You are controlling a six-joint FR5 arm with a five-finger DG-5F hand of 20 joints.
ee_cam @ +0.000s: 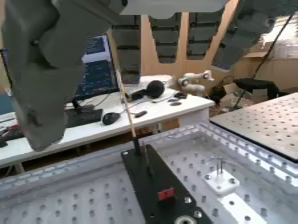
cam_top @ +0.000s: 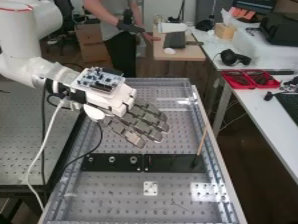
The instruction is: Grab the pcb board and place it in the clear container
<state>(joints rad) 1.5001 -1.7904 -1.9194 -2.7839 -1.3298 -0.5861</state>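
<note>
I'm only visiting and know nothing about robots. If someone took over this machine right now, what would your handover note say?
Hand: over the bench, fingers spread and loosely extended, holding nothing.
Things: a circuit board sits on the arm just behind the hand; whether it is the one meant, I cannot tell. On the bench lie a black strip, with a thin stick standing at one end, and a small white plate.
Done: no grasp yet.
Left: grab the board, then place it in the clear container.
</note>
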